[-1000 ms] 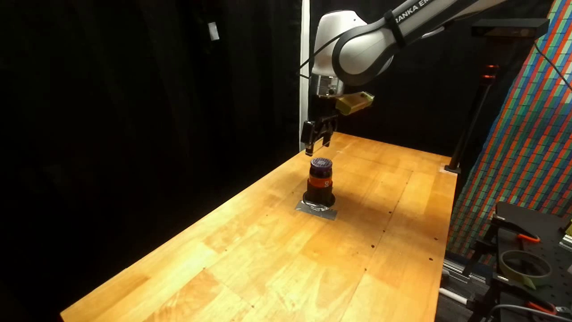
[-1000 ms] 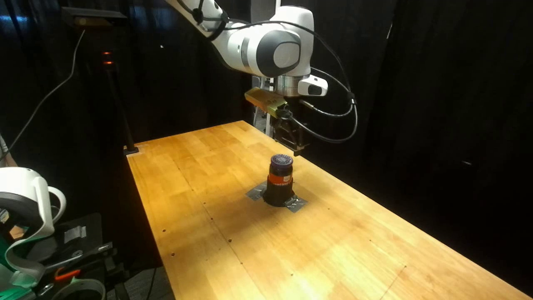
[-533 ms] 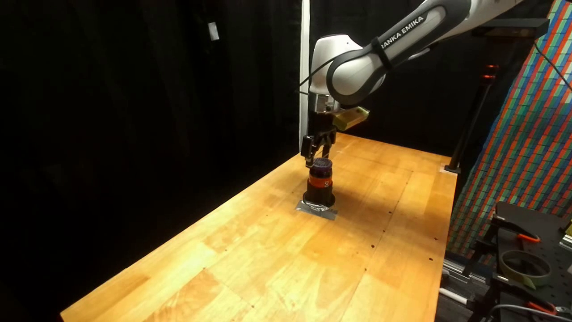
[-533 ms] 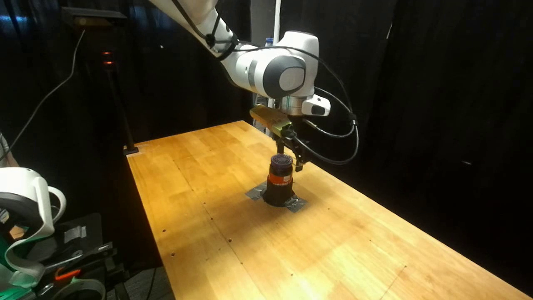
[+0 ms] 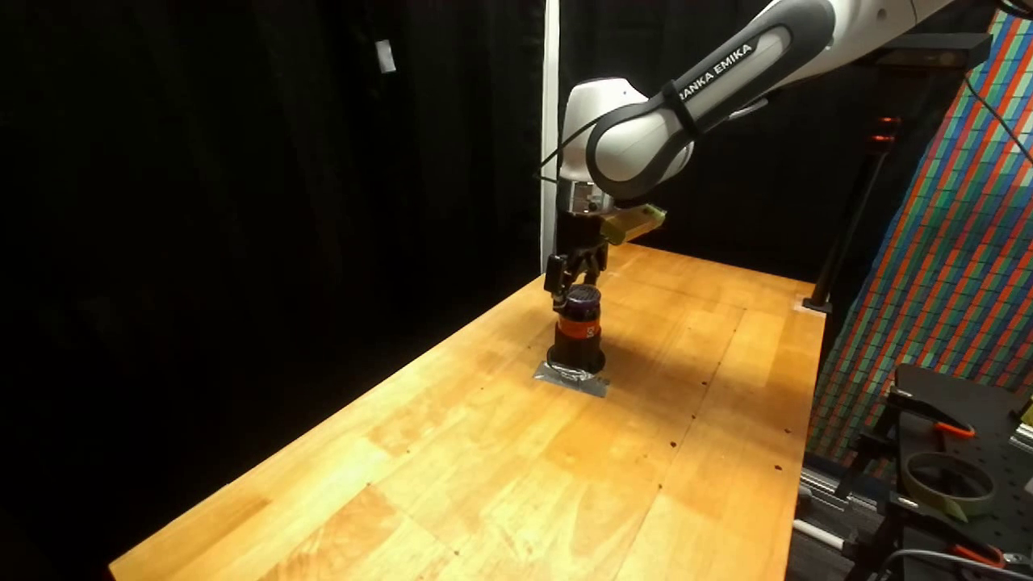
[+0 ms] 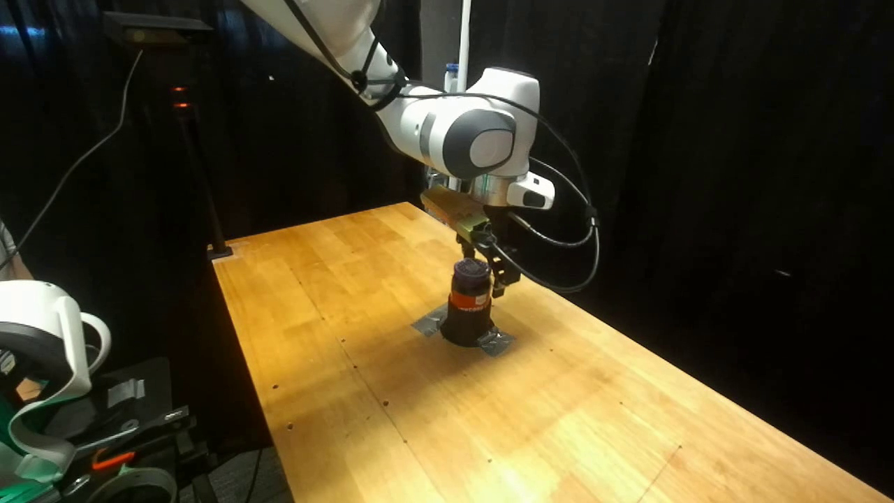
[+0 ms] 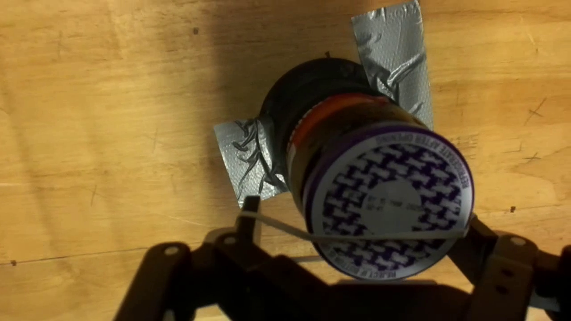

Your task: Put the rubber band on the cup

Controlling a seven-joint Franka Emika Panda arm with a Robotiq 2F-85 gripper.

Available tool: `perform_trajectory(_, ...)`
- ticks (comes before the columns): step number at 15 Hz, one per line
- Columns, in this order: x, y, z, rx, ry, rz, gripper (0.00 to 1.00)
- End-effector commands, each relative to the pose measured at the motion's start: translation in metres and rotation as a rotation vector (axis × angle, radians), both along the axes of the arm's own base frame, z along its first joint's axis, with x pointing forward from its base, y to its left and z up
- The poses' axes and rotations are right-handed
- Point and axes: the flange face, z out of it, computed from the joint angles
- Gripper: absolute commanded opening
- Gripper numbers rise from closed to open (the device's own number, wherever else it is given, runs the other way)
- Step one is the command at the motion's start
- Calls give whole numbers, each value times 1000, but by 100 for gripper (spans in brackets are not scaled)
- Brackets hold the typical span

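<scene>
- Cup, one: upright, orange-striped, patterned lid; in both exterior views nearer the table's long edge beside the black curtain.
- Gripper, one: I see its fingers apart, one either side of the lid in my wrist view.
- Rubber band, one: pale, stretched between the fingertips, across the lid; contact I cannot tell.
- Tape, silver: two strips lapping the cup's dark foot.
</scene>
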Motion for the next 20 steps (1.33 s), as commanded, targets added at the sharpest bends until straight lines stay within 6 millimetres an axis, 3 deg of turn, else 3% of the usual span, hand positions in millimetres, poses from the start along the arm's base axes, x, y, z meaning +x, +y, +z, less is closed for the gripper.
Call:
perform_trajectory(1,-15,-15,10,35,47,-10,100)
perform_trajectory(4,-27,-25,12,60,58,-41,100)
perform_trajectory(16,-80,-28,-8,119,134,-33,100)
perform_trajectory(20,-96,-35,-10,109,42,-49,100)
